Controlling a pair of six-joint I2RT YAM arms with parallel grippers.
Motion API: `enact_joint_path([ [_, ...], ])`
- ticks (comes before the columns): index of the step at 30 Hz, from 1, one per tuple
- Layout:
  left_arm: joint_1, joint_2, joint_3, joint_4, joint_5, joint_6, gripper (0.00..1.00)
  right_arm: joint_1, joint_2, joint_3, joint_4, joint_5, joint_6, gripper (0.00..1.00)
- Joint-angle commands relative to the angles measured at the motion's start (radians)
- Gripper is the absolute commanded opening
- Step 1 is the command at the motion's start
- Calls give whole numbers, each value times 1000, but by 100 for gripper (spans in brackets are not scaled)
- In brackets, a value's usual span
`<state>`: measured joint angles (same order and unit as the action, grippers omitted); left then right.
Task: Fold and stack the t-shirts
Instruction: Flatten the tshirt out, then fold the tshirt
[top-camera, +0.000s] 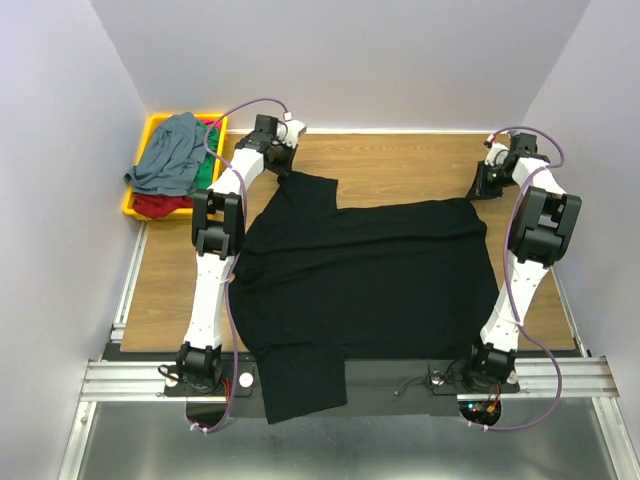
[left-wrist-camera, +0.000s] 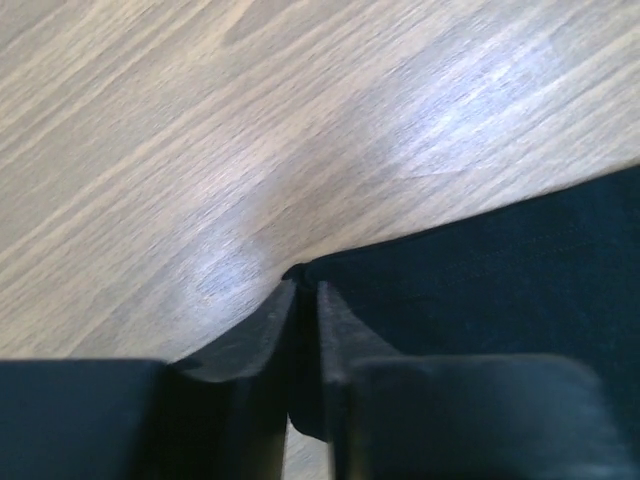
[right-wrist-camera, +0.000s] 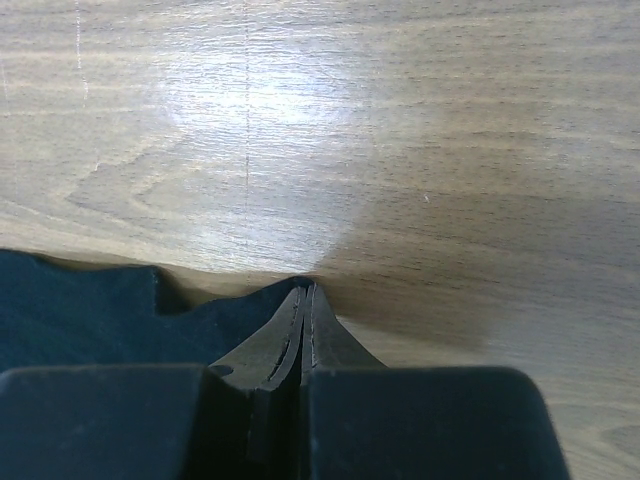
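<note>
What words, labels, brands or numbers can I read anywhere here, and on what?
None can be read in any view. The black t-shirt is plain, and the yellow tray and the wooden table show no print, label or number.

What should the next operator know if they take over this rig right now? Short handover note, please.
Left end effector: shut on the far-left edge of the black t-shirt.
Right end effector: shut on its far-right corner.
The black t-shirt lies spread across the table, with its near edge hanging over the front.
Grey-blue t-shirt, green t-shirt and red t-shirt: heaped unfolded in the yellow tray, far left.
Done: black one laid out.
Left: every fold, then the stack.
</note>
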<state>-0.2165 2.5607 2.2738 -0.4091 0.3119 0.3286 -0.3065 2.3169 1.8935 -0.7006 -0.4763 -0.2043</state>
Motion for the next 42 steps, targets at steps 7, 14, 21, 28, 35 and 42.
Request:
enact_joint_path([
  [7, 6, -79, 69, 82, 19, 15, 0, 3, 4, 76, 0, -36, 22, 1],
  [14, 29, -168, 112, 190, 10, 10, 0, 1, 24, 214, 9, -16, 49, 1],
  [21, 45, -194, 112, 265, 9, 24, 0, 3, 47, 294, 44, -13, 80, 1],
  [28, 68, -221, 107, 325, 71, 10, 0, 1, 59, 334, 66, -8, 92, 0],
  [35, 68, -379, -41, 325, 131, 16, 0, 1, 6, 299, 70, -28, 72, 1],
  [42, 65, -560, -230, 253, 56, 32, 0, 1, -93, 187, 70, -51, 11, 1],
])
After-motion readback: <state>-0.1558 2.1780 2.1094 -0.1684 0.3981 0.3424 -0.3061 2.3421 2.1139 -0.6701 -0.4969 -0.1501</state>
